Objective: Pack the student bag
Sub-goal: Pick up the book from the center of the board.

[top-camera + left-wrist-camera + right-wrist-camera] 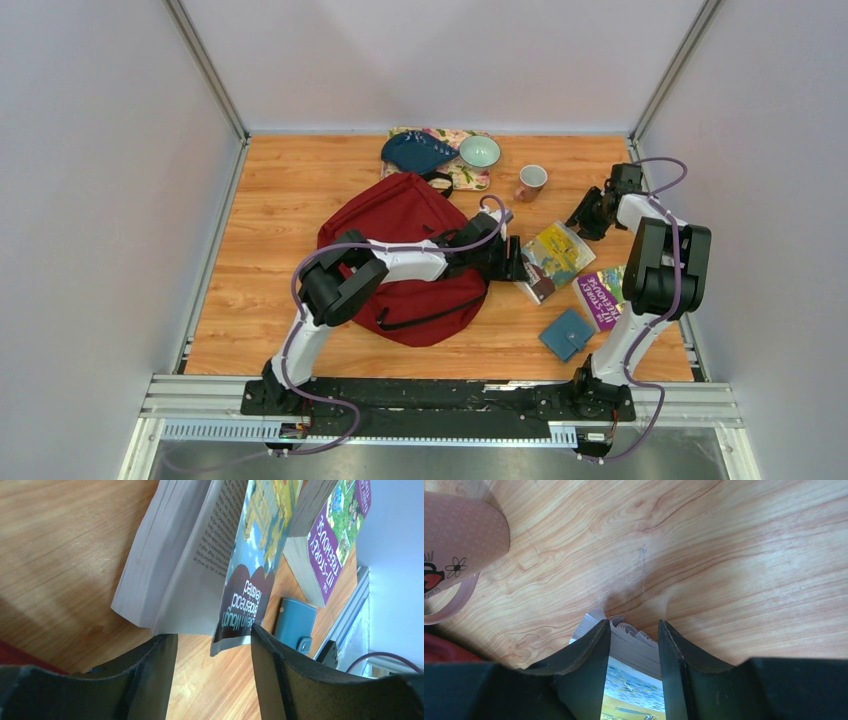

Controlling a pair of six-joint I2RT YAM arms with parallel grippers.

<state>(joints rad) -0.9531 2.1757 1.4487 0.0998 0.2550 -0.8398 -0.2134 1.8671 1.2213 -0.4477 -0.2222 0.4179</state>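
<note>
The student bag (395, 215), a dark red backpack, lies flat near the middle of the wooden table (290, 190), a little toward 9 o'clock. Its black top loop points to 12 o'clock. The left arm lies across the bag and reaches toward 3 o'clock.

Just beside the bag at 3 o'clock there is a paperback book (558, 255) with a yellow and blue cover. The left gripper (518, 262) is at the corner of this book at 9 o'clock. In the left wrist view its fingers (160, 670) stand spread apart. The front cover (245, 600) is lifted away from the pages, and its loose corner hangs between the fingers. It is against one finger and apart from the other, so nothing is pinched.

The right gripper (583, 218) is at the next corner of the book, at 1 o'clock. In the right wrist view the page block fills the gap from one finger to the other, so it seems to pinch the book.

A purple book (600, 293) lies touching the paperback at 4 o'clock, and a blue wallet (567, 335) is near at 5 o'clock. A pink mug (531, 182) stands at 12 o'clock of the paperback. At 12 o'clock of the bag a floral tray (468, 178) holds a pale green bowl (480, 151).
</note>
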